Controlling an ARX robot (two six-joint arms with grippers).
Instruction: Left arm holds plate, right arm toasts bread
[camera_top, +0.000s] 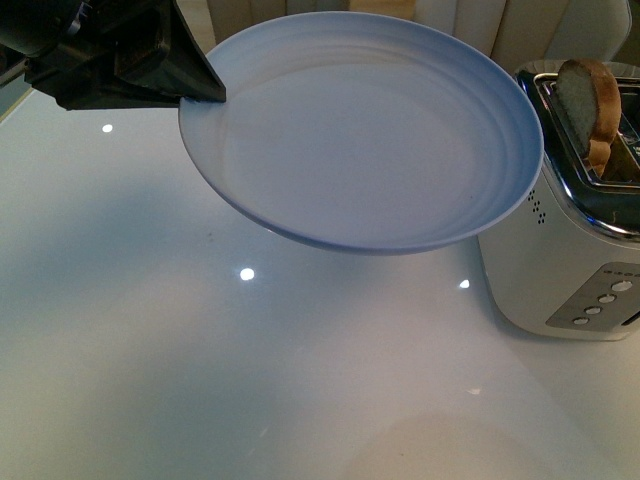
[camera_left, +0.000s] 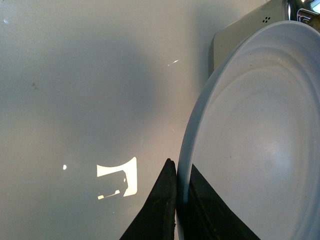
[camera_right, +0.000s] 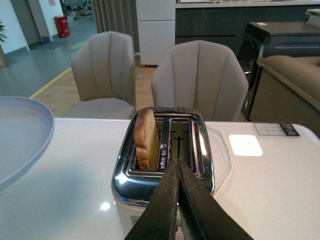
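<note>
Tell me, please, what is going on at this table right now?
The left gripper is shut on the rim of the plate, holding it tilted above the table next to the toaster. The bread stands in one toaster slot, its top sticking out. The right gripper is shut and empty, pointed at the toaster's top.

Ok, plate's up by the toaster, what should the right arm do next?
Probably open the right tool and move it onto the bread: it is shut and empty, the slice stands out of the toaster, and the plate is held alongside.
</note>
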